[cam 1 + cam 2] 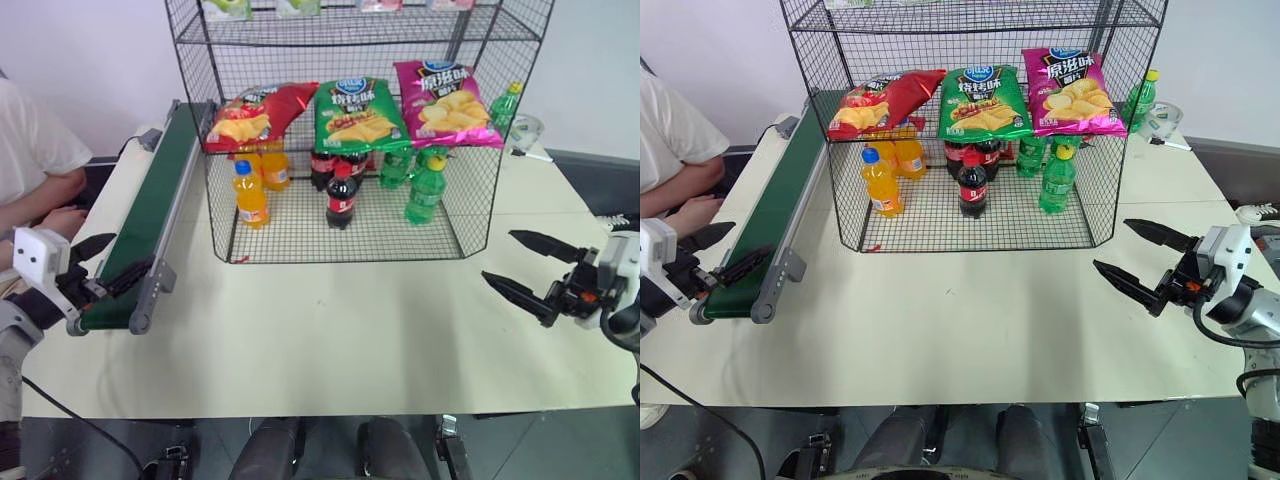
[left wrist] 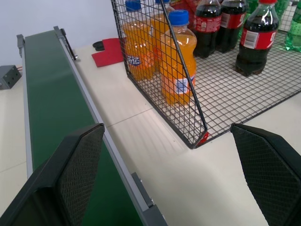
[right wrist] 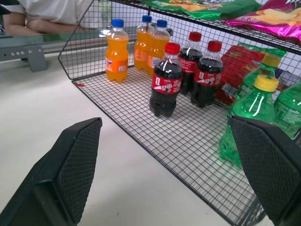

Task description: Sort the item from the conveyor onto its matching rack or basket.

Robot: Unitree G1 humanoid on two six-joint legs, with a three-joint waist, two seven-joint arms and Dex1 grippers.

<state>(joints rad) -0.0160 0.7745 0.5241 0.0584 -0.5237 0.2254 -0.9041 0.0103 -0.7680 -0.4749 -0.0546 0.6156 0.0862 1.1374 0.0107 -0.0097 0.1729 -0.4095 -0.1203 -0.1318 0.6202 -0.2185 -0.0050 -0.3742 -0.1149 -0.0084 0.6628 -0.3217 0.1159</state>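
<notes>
Red crisp bag [image 1: 258, 114] lies on the rack's [image 1: 470, 215] middle shelf, beside the green bag [image 1: 358, 113]. Conveyor [image 1: 150, 205] belt bare. My left gripper [image 1: 95, 262] and right gripper [image 1: 527, 268] both spread wide, holding nothing. Sorting looks finished.

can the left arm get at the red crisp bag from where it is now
Probably yes. The red crisp bag lies on the wire rack's middle shelf at its left end, toward the conveyor. The left gripper is open with the conveyor's edge and bare table between; the rack's open front leaves a way in.
</notes>
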